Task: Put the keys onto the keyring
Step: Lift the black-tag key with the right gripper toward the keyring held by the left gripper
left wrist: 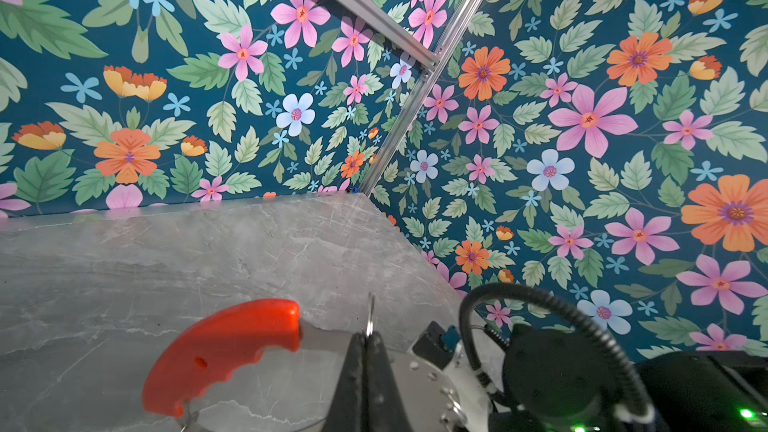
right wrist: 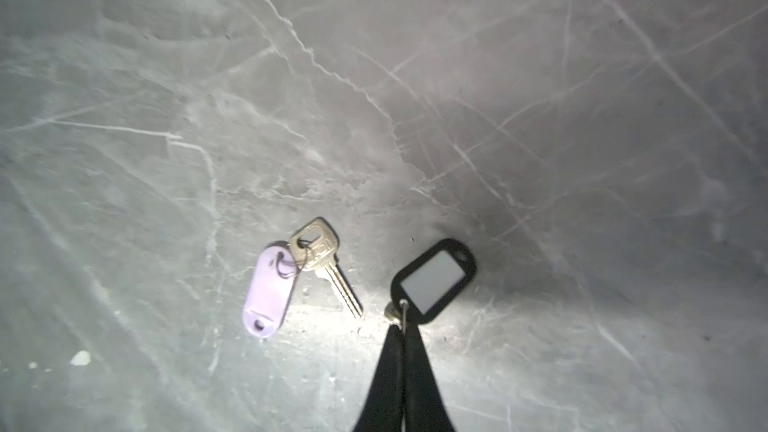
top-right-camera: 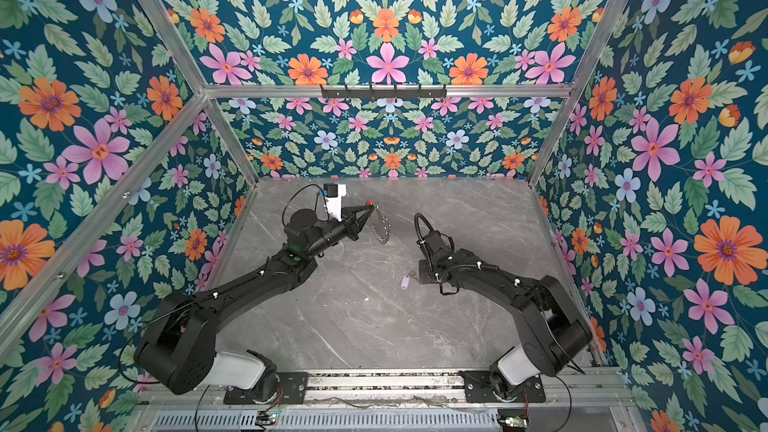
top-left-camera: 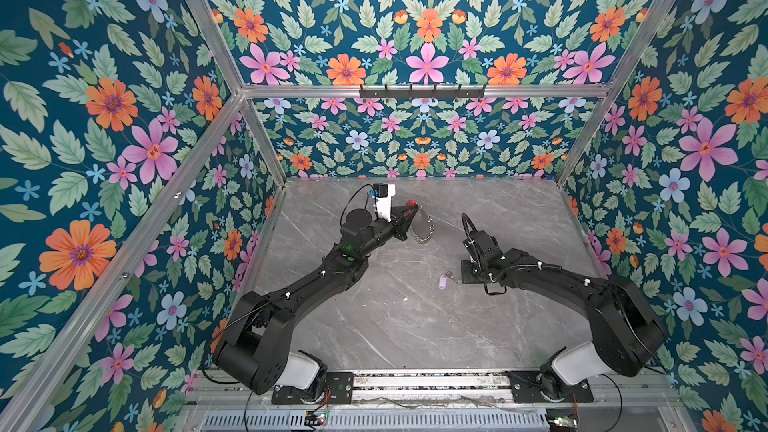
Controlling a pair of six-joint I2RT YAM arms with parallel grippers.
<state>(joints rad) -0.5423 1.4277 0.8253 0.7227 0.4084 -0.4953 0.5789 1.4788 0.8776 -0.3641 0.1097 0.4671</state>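
My right pincer (right wrist: 402, 332) is clenched on the little wire loop of the black-tag key (right wrist: 434, 280). That key is just beside the lilac-tag key (right wrist: 320, 253), which lies flat on the table (right wrist: 540, 76). My left pincer (left wrist: 368, 340) is pinched tight on a thin metal part of the keyring (left wrist: 224, 351) and holds it up, well apart from the lilac-tag key. I think this is the picking-up step. Next I must lift the black-tag key, carry it to the keyring, and line its loop up carefully.
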